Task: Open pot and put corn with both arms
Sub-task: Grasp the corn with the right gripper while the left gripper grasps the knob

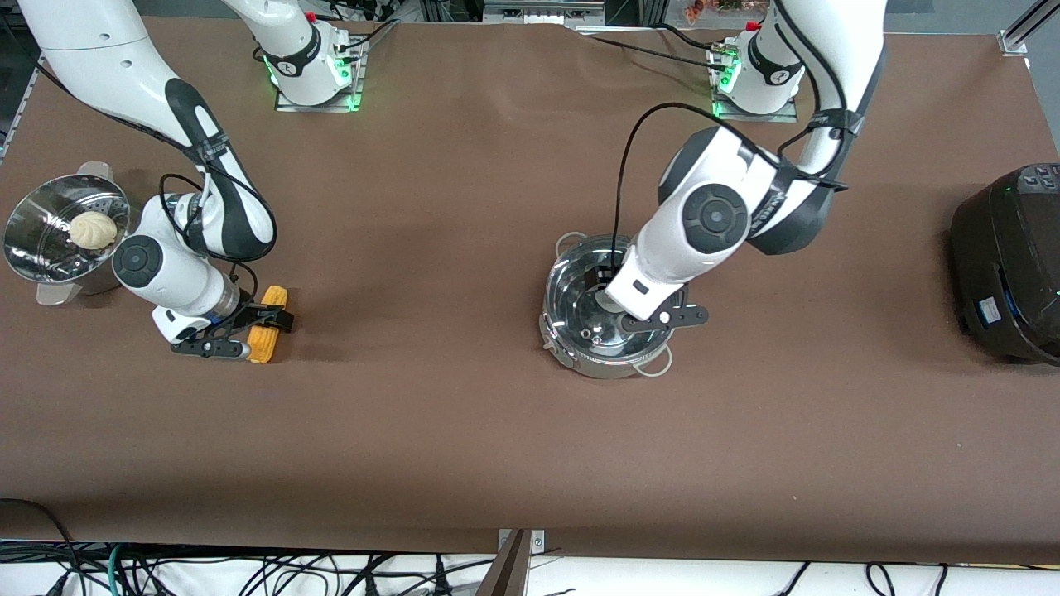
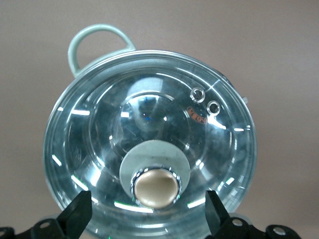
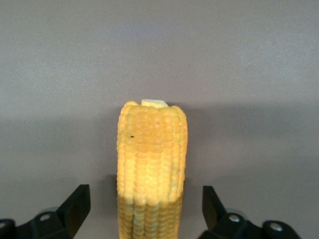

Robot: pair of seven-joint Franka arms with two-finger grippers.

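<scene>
Near the middle of the tabletop (image 1: 464,430), somewhat toward the left arm's end, I have the pot (image 1: 603,319) with its glass lid (image 2: 149,144) seated on it. My left gripper (image 1: 639,308) hangs right over it. In the left wrist view its fingers (image 2: 77,211) are spread wide to either side of the knob (image 2: 155,187), not touching it. So I judge the pot is not opened yet; the lid grasp is only lined up.

Toward the right arm's end, the corn (image 1: 268,324) lies flat on the bare tabletop. My right gripper (image 1: 240,329) is down at it, fingers (image 3: 75,204) spread with the cob between them and a clear gap on each side. Nothing is pinched there either. By my reading both grasps remain to be made, then the lid lift, then the carry into the pot.

For room, I see broad open tabletop between corn and pot, and more along the edge nearest the front camera, which would serve for setting the lid down. A steamer pot (image 1: 62,236) with a white bun (image 1: 92,230) sits close to the edge at the right arm's end, just beside that arm's wrist. A black cooker (image 1: 1010,261) stands at the edge at the left arm's end, well apart from the pot.
</scene>
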